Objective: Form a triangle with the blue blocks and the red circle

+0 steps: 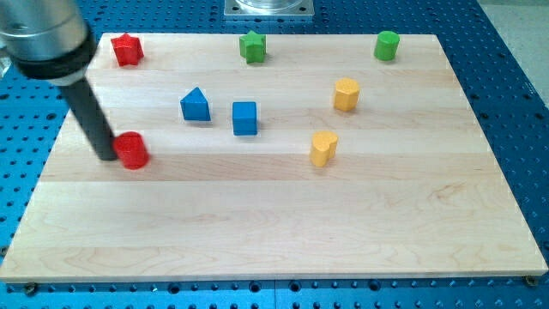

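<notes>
The red circle block [134,150] lies near the board's left edge, below and left of the two blue blocks. My tip [105,157] touches its left side. The blue triangular block [196,105] sits up and to the right of the red circle. The blue cube [244,118] stands just right of the blue triangle, a small gap between them. The rod rises from the tip toward the view's top left.
A red star block [127,49] sits at the wooden board's [274,223] top left, a green star block [252,46] at top middle, a green cylinder [386,45] at top right. A yellow hexagon block [346,93] and a yellow heart block [323,147] lie right of centre.
</notes>
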